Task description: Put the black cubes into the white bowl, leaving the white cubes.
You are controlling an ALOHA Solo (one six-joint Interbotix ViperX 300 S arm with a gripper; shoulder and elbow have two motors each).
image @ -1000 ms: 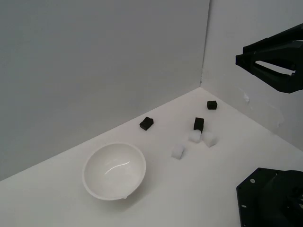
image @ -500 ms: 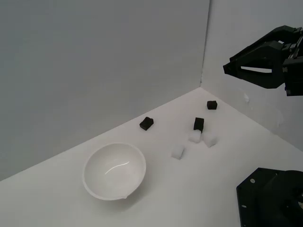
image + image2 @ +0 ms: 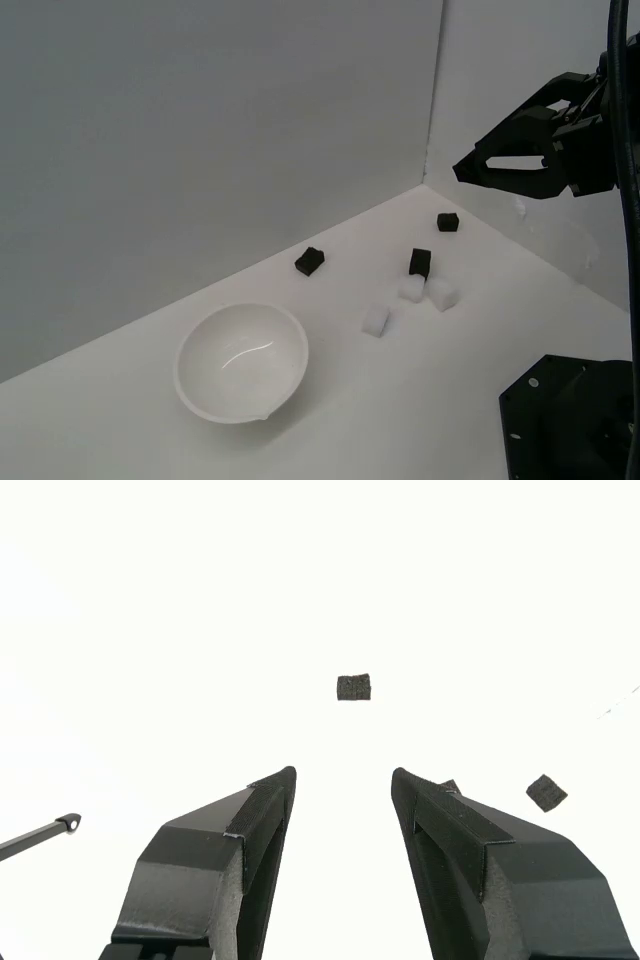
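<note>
I've swung the gripper (image 3: pixel 462 172) in over the black cubes (image 3: pixel 419 262), fingers apart and empty, so the bowl (image 3: pixel 241 361) stays unfilled.

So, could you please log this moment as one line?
gripper: open, empty, aloft | black cubes: on table | white bowl: empty

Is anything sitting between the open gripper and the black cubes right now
Nothing visible. The gripper hangs open in the air above the far corner, and the three black cubes lie uncovered on the table. Two white cubes sit close against the middle black one.
</note>
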